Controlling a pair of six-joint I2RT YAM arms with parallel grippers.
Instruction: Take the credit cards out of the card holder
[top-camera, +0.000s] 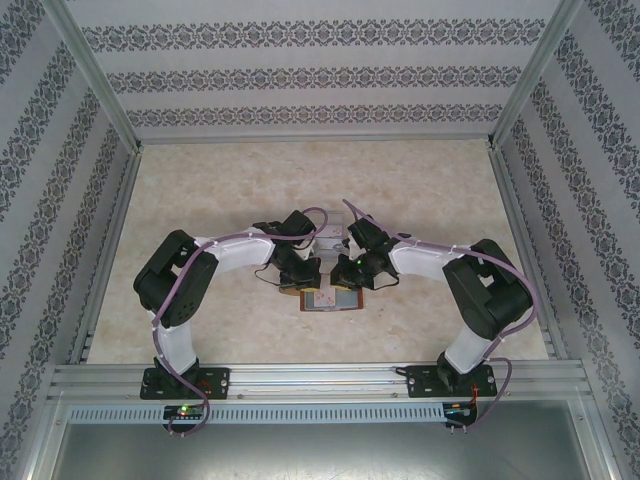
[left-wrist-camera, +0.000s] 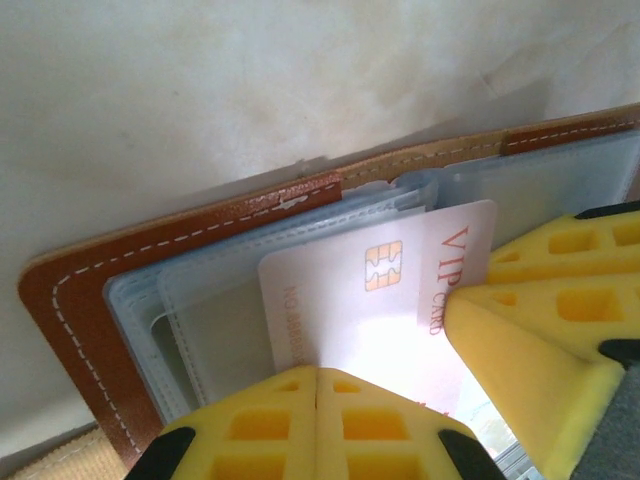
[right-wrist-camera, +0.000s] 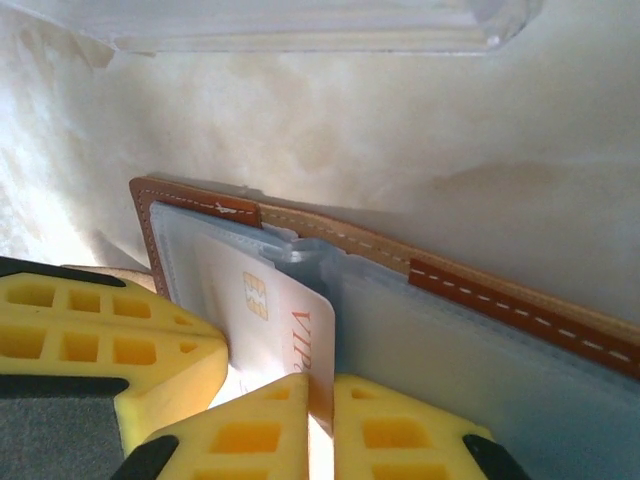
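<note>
Two risks are judged from here: on the smooth table (top-camera: 250, 190), the whole card holder (left-wrist-camera: 150, 250) could be dragged along if it is not pinned firmly, and the white card (left-wrist-camera: 370, 300) could be lost if it is pinched too shallowly. The left gripper (left-wrist-camera: 316, 425) is closed on nothing, its tips set on the open sleeves, over the card's near edge. The right gripper (right-wrist-camera: 320, 425) is closing on the card's protruding edge, beside the VIP print.
</note>
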